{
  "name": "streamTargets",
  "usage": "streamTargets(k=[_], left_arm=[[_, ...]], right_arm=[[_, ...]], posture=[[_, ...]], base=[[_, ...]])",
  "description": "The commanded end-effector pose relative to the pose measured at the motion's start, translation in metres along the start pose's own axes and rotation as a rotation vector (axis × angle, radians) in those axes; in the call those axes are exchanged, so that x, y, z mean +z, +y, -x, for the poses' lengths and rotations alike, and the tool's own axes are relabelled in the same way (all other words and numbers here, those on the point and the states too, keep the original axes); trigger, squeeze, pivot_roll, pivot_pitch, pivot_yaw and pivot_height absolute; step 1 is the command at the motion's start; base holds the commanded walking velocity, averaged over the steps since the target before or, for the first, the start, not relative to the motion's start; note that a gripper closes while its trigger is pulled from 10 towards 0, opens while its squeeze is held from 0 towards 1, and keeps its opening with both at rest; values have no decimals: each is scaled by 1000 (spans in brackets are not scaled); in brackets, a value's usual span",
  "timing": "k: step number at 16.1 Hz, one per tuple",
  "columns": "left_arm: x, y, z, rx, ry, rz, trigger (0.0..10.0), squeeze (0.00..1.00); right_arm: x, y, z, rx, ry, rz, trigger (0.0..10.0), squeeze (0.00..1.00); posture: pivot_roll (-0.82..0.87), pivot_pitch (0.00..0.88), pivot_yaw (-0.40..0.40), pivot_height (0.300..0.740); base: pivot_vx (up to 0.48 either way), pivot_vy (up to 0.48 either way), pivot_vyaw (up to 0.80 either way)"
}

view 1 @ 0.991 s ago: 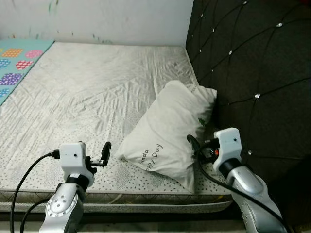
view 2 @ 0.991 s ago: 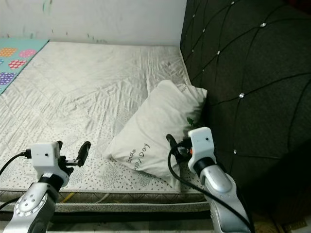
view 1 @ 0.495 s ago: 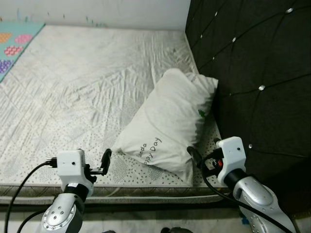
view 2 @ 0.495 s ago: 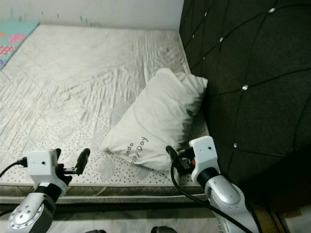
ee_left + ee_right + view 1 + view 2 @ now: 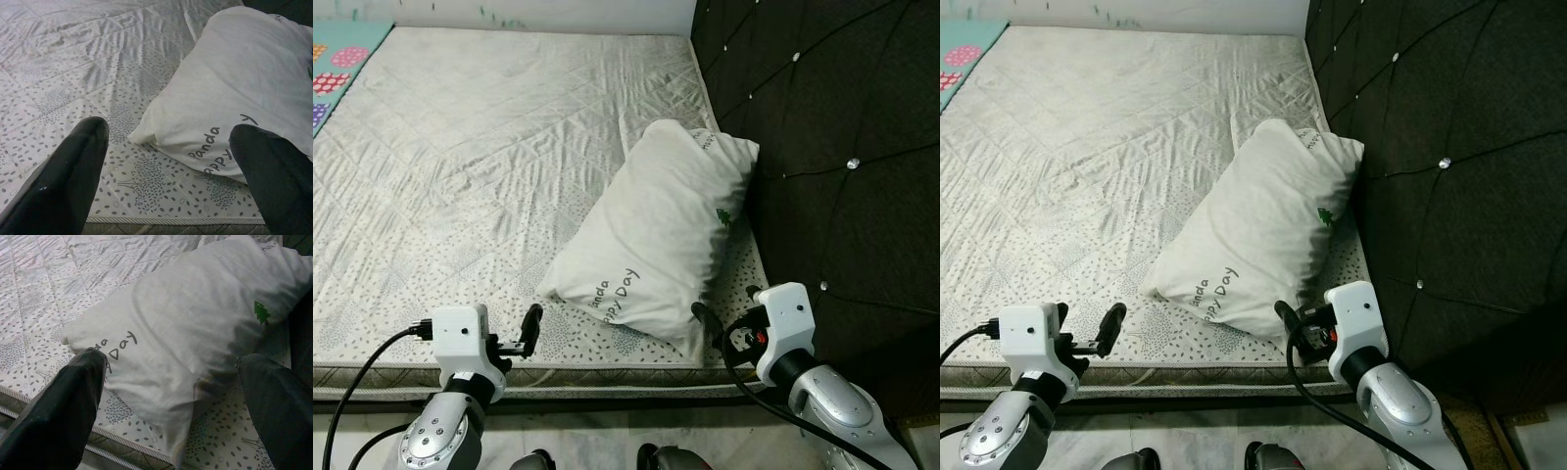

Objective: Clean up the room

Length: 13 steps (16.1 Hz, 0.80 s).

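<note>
So, white pillow (image 5: 656,240) lying on the mattress (image 5: 460,166), far end pushed up against the dark tufted headboard (image 5: 842,147), near corner pointing toward the mattress's front edge. "Panda Happy Day" printed near that corner, little green tree mark further up.

Left tool (image 5: 530,328) hanging just off the pillow's near corner, over the front strip of the mattress, fingers spread wide, holding nothing. Right tool (image 5: 703,323) sitting right at the pillow's lower edge on the headboard side, also wide open and empty, not clamped on anything.

Head views: whole pillow plus a colourful play mat (image 5: 337,73) way off on the side away from the headboard. Left wrist view: close-up of the pillow (image 5: 234,93) corner and lettering between two black fingers (image 5: 63,186), dotted leaf print on the mattress cover. Right wrist view: the pillow (image 5: 195,328) from the other side, green tree mark clear, mattress piping along the front edge.

Compared with a second ago: camera tipped further down, so pillow sits higher in the picture and less wall visible behind. Both tools lower relative to the pillow now, right one dropped from beside the pillow's middle to its bottom edge. Pillow itself unmoved.
</note>
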State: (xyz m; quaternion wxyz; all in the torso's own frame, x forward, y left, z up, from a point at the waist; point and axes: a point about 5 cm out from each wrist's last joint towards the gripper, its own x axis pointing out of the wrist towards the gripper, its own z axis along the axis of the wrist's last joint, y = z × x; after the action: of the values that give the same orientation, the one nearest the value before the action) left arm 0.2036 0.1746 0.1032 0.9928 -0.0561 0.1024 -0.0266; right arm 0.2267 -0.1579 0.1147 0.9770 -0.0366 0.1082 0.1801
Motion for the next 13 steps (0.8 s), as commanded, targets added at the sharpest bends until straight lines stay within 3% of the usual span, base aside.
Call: streamTargets(k=[1,6,13], left_arm=[[1,0,2,8,0,-4,10000,0],[2,2,0,34,-5,0,10000,0],[6,3,1,27,-43,50,10000,0]], right_arm=[[2,0,3,10,1,8,10000,0],[4,-1,-1,19,-12,24,10000,0],[6,-1,-5,38,-27,44,10000,0]], posture=[[-95,200,-34,700],[-93,190,-38,640],[-98,190,-47,640]], base=[[0,0,0],[0,0,0],[0,0,0]])
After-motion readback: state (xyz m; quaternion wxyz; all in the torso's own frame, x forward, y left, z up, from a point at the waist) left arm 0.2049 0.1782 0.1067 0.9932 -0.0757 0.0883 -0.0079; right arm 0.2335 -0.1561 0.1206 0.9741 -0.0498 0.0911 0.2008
